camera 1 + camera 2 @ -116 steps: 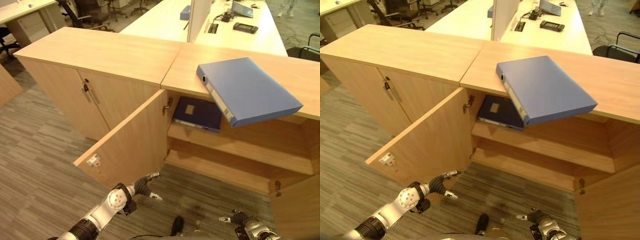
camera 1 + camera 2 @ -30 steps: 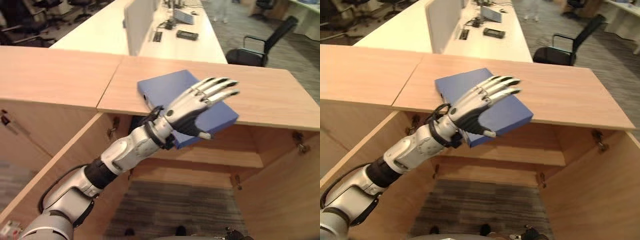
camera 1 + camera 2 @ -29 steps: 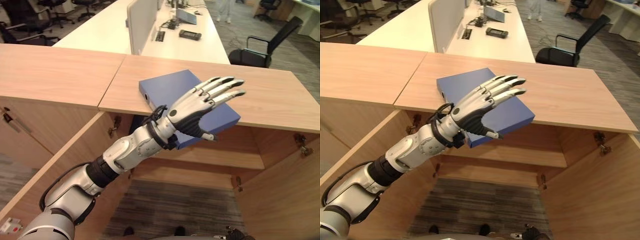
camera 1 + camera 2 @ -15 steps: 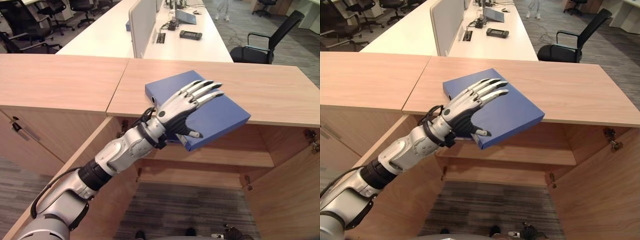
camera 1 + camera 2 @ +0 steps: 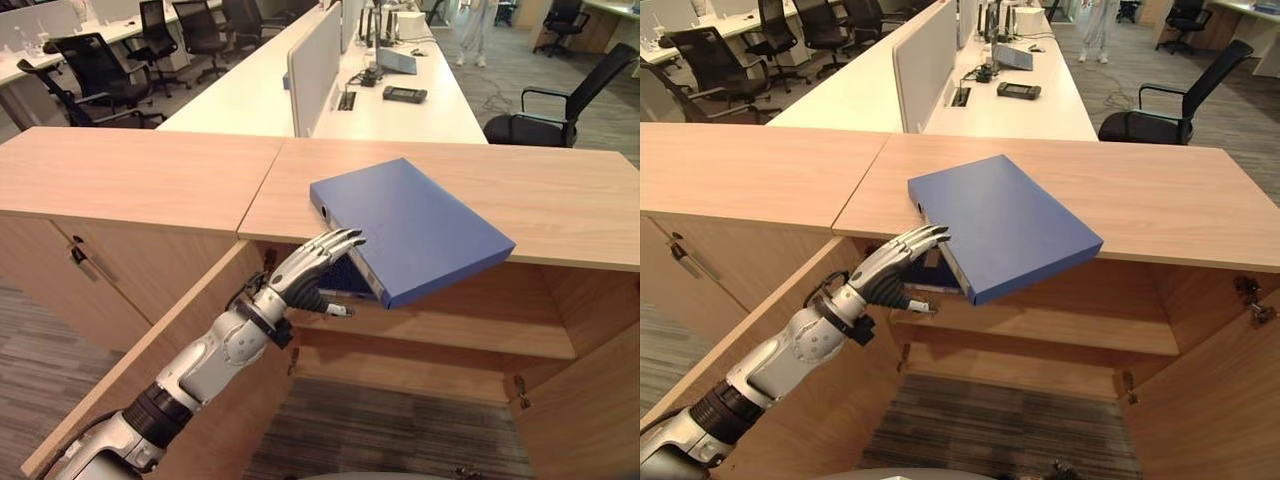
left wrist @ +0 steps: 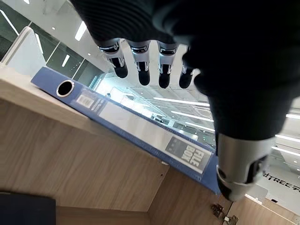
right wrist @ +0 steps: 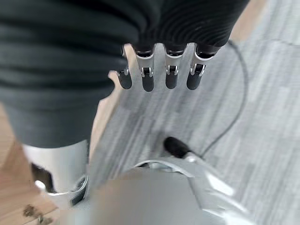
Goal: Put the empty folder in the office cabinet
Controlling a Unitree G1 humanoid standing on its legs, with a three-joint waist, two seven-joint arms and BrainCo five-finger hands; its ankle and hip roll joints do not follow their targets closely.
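Observation:
A blue folder point(image 5: 425, 222) lies flat on the wooden cabinet top point(image 5: 560, 195), one corner and its labelled spine point(image 6: 140, 132) sticking out over the front edge. My left hand point(image 5: 305, 270) is open beside that overhang, with straight fingers point(image 6: 140, 72) pointing up at the spine; I cannot tell if they touch it. Under the top, the cabinet stands open, and a dark blue folder point(image 5: 936, 277) lies on its upper shelf point(image 5: 450, 338) behind my hand. My right hand point(image 7: 171, 75) hangs open low over the carpet.
The left cabinet door point(image 5: 150, 380) swings out under my left arm, and the right door point(image 5: 590, 400) is open too. A closed cabinet point(image 5: 90, 270) adjoins on the left. White desks point(image 5: 400, 105) with a divider and office chairs point(image 5: 570, 105) lie behind.
My left hand has risen from low by the open cabinet door to beside the blue folder's overhanging spine. The folder lies as before; the camera has shifted.

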